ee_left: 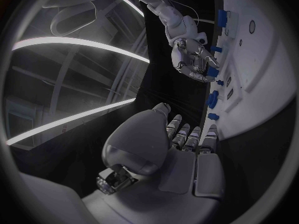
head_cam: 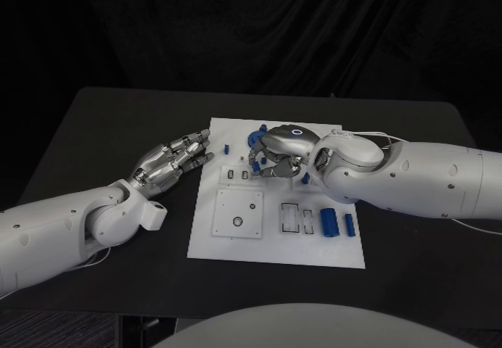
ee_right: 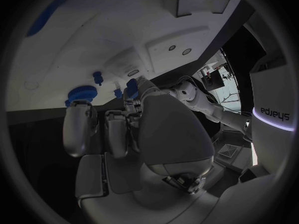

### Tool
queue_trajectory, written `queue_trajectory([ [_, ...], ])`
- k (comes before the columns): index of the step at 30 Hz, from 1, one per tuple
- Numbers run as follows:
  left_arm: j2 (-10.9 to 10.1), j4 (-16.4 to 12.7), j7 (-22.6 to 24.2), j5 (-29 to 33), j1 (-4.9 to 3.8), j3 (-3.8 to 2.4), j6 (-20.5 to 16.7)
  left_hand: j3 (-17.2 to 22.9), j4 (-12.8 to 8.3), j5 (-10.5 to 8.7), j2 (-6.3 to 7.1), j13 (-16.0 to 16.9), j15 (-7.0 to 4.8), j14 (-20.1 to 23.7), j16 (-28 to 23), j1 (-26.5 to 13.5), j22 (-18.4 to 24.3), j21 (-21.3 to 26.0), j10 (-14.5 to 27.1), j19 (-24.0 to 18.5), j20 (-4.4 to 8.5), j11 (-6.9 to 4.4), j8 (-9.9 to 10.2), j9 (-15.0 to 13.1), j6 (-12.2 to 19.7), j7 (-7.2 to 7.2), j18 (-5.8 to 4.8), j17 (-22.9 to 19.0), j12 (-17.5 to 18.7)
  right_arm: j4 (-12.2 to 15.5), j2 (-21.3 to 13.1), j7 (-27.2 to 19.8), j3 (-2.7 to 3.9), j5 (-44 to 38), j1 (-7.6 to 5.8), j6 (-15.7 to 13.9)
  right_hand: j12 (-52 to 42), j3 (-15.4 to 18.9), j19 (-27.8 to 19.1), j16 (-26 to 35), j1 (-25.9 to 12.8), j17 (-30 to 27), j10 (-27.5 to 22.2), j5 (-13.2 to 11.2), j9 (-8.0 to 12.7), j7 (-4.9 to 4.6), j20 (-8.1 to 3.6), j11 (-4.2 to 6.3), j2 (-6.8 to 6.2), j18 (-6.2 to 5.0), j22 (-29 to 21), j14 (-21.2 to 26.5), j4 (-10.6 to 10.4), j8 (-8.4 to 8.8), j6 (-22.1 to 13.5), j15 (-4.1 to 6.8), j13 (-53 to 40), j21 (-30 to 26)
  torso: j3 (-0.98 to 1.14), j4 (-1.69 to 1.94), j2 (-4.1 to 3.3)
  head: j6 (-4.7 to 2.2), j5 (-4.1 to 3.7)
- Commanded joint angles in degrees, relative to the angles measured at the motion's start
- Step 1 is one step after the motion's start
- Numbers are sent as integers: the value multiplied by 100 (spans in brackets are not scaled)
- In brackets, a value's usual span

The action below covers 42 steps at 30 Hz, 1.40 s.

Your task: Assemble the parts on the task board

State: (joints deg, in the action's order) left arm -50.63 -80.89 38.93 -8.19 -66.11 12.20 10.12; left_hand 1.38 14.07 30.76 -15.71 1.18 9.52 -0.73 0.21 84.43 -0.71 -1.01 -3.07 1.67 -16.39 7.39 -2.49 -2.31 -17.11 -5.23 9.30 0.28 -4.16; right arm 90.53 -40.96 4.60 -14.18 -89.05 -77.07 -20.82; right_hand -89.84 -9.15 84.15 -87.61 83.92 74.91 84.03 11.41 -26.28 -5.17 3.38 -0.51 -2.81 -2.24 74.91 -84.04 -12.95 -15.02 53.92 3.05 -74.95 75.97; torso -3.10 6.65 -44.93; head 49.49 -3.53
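Blue parts sit on the white board (head_cam: 274,246), which lies mid-table, and the right hand (head_cam: 276,154) works among those at its far end. One small blue part (ee_left: 212,72) appears to be pinched at that hand's fingertips in the left wrist view, with the hand curled low over the board; the grip looks like a fine pinch suited to steering a peg toward a hole, though I cannot tell whether the piece is already seated. A round blue knob (ee_right: 81,92) stands on the board just beside the right hand's fingers (ee_right: 79,129) in the right wrist view, with a smaller blue peg (ee_right: 97,76) close by. Nearer the robot, two blue bars (head_cam: 328,222) lie side by side by the board's right edge, next to two empty slots (head_cam: 297,217), probably their sockets. A square raised plate (head_cam: 239,214) with a dark hole sits left of them. The left hand (head_cam: 173,161) hovers at the board's left edge, holding nothing, fingers straight and a little apart, pointing mostly right, toward the other hand; I judge it waits clear of the work, ready to steady the board. Lettering on the robot's body reads, upside down, as "sharpa". The black table (head_cam: 115,116) carries everything.
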Motion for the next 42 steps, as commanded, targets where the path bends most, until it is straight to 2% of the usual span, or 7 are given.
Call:
queue_trajectory([
  [1,16,-1,538,8,8,-5,13,35,0,-21,43,5,34,-5,19,4,4,-15,-7,-15,-19,13,-18,1,11,-45,85,6,-27,-31,16,90,3,-30,35,213,-16,4,-29,49,52,1335,597,21,-188,-8,9,-47,-17,-104,1071,-516,33,-28,41,-33,-1505,-49,3,-11,-1,8,3],
  [6,22,7,533,8,8,-5,26,38,1,-22,42,5,34,-4,19,3,3,-17,-6,-13,-19,13,-18,1,12,-45,85,5,-26,-49,15,126,3,-30,62,268,-16,8,-46,75,54,1319,597,53,-191,-19,15,-56,-22,-114,1058,-508,48,-17,15,-40,-1505,-93,-1,1,0,21,10],
  [22,33,30,513,8,8,-5,45,43,2,-30,42,5,33,-2,18,-2,4,-15,-6,-16,-19,14,-18,1,12,-47,85,5,-27,-80,-10,210,3,-30,115,340,-16,13,-64,98,57,1305,597,81,-190,-34,23,-69,-30,-123,1044,-501,66,2,-22,-51,-1505,-140,1,-12,5,18,5],
  [29,31,33,500,8,8,-5,50,44,2,-30,43,5,33,-2,18,-3,3,-15,-6,-15,-19,14,-17,1,13,-48,85,5,-28,-134,13,241,2,-30,136,392,-16,20,-86,126,46,1288,597,85,-183,-57,35,-89,-33,-134,1028,-491,74,34,-76,-66,-1505,-193,-1,0,1,26,0],
  [33,30,37,494,8,8,-5,54,44,2,-30,43,5,33,-2,18,-3,3,-15,-6,-15,-19,14,-17,1,13,-48,85,5,-28,-158,29,270,2,-30,148,476,3,35,-127,187,26,1251,565,54,-159,-94,61,-116,-42,-152,1000,-470,90,109,-199,-93,-1475,-290,0,-2,3,38,-8],
  [38,32,42,493,8,8,-5,53,47,5,-33,43,5,32,-2,18,-8,2,-17,-6,-13,-18,10,-17,1,14,-52,85,5,-28,-173,41,309,2,-30,156,595,69,84,-229,336,-60,1160,452,-52,-23,-164,75,-100,-84,-199,935,-414,76,388,-675,-91,-1373,-525,0,-1,3,43,-11],
  [42,34,46,491,8,9,-4,52,47,5,-33,43,5,32,-2,18,-8,2,-17,-6,-13,-18,10,-17,1,14,-52,85,5,-28,-181,47,323,2,-30,160,639,81,112,-241,344,-93,1154,430,-141,91,-169,73,-96,-110,-205,927,-408,81,538,-929,-88,-1354,-570,1,0,1,51,-17],
])
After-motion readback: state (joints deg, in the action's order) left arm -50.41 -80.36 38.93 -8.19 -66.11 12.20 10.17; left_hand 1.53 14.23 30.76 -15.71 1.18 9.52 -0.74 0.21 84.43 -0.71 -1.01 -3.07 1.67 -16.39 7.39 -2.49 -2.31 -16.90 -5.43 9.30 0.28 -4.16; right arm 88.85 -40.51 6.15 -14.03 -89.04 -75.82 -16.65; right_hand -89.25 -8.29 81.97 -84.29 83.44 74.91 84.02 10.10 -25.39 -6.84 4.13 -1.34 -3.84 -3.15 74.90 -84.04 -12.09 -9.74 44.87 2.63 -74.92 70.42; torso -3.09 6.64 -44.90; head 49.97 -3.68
